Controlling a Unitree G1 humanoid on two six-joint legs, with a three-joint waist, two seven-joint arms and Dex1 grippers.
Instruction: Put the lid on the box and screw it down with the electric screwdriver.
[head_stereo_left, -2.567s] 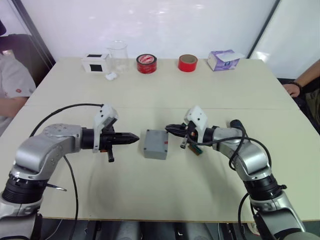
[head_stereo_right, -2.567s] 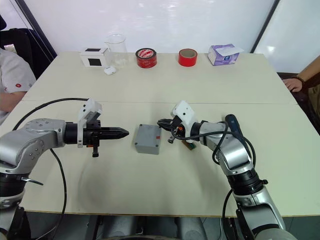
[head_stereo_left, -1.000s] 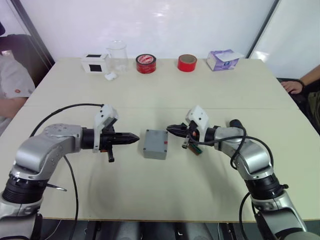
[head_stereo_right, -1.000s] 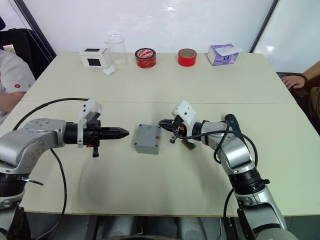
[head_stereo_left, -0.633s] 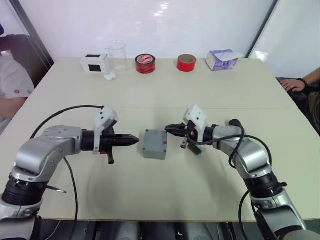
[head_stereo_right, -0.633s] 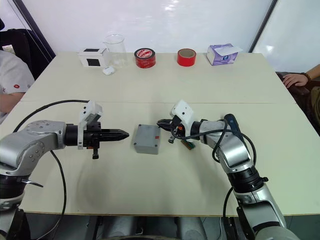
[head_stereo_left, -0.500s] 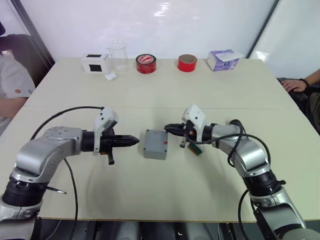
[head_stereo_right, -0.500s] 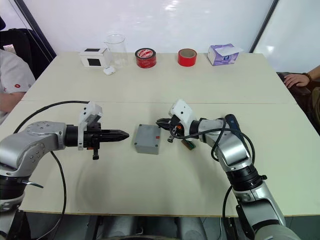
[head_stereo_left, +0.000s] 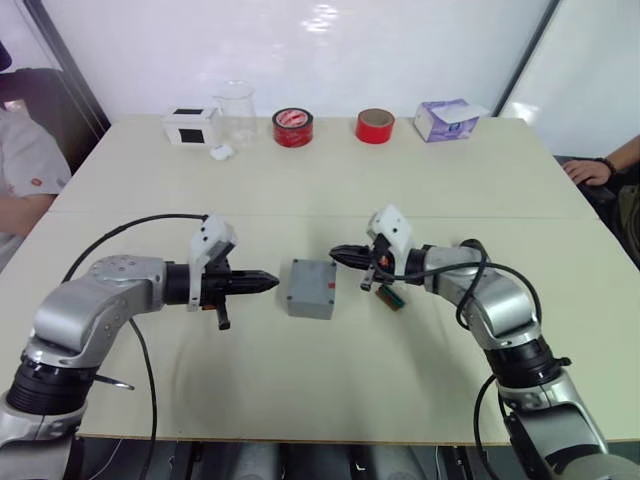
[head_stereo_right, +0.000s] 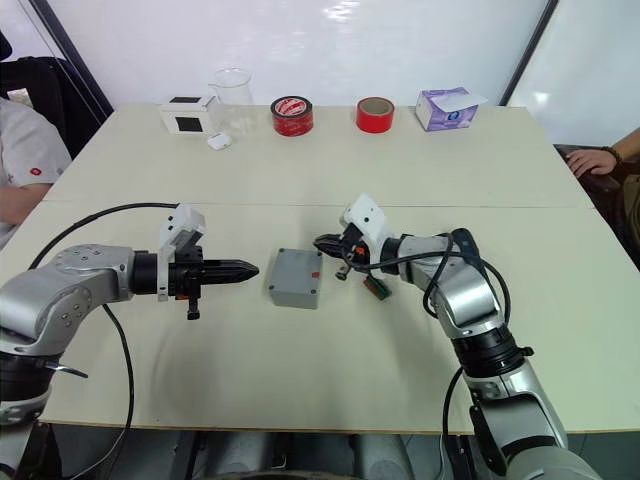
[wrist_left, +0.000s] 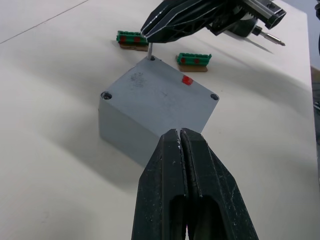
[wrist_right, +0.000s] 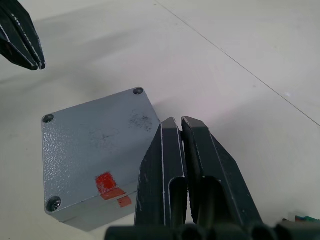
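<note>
Silver arms w/ black cables, black-fingered left pincer (head_stereo_left: 268, 283), white wrist cams

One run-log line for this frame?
lid: square gray lid seated on gray box | left gripper: shut, beside box | right gripper: shut on thin metal pin at corner hole

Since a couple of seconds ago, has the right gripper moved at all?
Yes. The right gripper has shifted slightly at the far corner of the lid, which stays put on the table.

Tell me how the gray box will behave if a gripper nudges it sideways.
The box sits flat on a broad base, so it will probably slide, not tip. It looks rigid and shouldn't flex. The lid sits flush on top, apparently unscrewed, so it might shift.
</note>
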